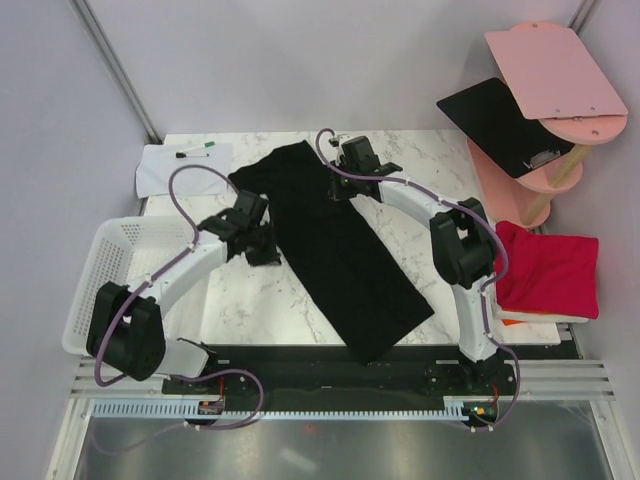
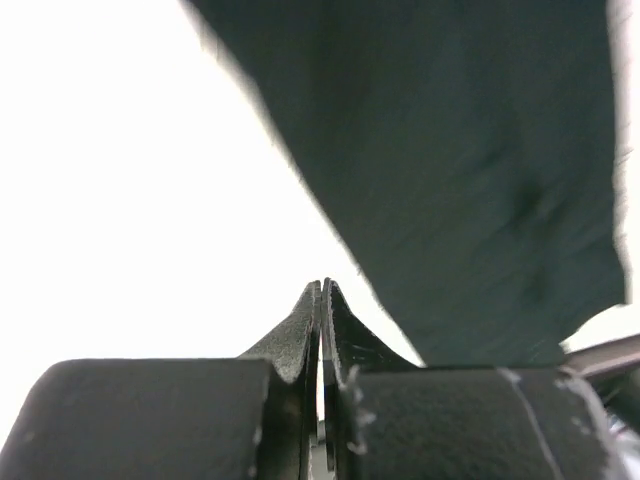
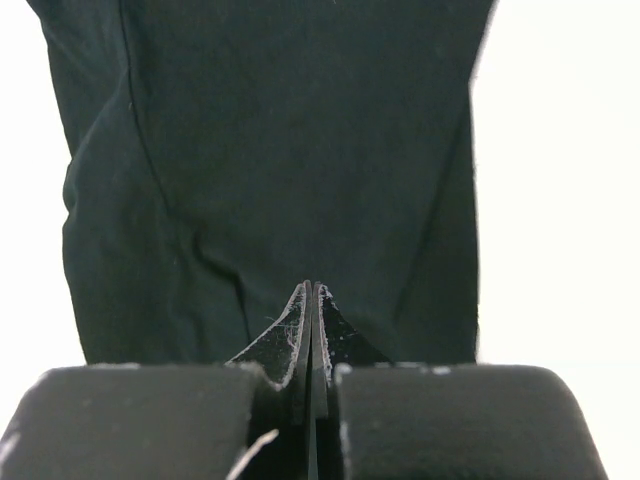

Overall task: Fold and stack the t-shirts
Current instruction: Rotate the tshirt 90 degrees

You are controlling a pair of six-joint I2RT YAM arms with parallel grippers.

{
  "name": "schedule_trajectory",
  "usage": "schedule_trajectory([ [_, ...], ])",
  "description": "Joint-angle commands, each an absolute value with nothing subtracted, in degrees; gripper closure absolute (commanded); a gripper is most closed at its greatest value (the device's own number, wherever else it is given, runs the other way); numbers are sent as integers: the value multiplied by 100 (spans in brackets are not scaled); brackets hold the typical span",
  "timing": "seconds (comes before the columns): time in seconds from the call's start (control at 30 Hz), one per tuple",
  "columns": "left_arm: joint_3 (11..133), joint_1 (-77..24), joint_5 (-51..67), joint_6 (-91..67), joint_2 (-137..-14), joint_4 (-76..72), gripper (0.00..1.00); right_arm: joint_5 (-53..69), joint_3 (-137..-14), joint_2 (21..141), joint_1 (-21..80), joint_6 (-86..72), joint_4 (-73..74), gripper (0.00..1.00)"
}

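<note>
A black t-shirt [image 1: 330,250], folded into a long strip, lies diagonally across the marble table [image 1: 430,160]. My left gripper [image 1: 263,252] is shut and empty, just off the strip's left edge. In the left wrist view its closed tips [image 2: 322,286] hang over bare table, with the black t-shirt [image 2: 470,170] to their right. My right gripper [image 1: 336,192] is shut over the strip's upper part. In the right wrist view its tips [image 3: 313,288] meet above the black t-shirt [image 3: 280,160] with no cloth between them. A folded crimson t-shirt [image 1: 548,268] rests at the right edge.
A white basket [image 1: 100,270] stands at the left edge of the table. A white paper sheet [image 1: 180,168] with a marker [image 1: 193,153] lies at the back left. A pink tiered stand [image 1: 555,90] holding a black board [image 1: 495,120] stands at the back right.
</note>
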State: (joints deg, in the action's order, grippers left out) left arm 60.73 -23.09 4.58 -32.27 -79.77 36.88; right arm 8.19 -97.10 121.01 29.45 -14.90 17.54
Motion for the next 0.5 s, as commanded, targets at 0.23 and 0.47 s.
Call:
schedule_trajectory([
  [0.23, 3947, -3190, 800, -4474, -7216, 2312, 98, 625, -12185, 13911, 2971, -1222, 2161, 100],
  [0.47, 3885, -3340, 993, -4413, -7260, 2057, 98, -210, -13377, 15020, 2918, -1318, 2971, 100],
])
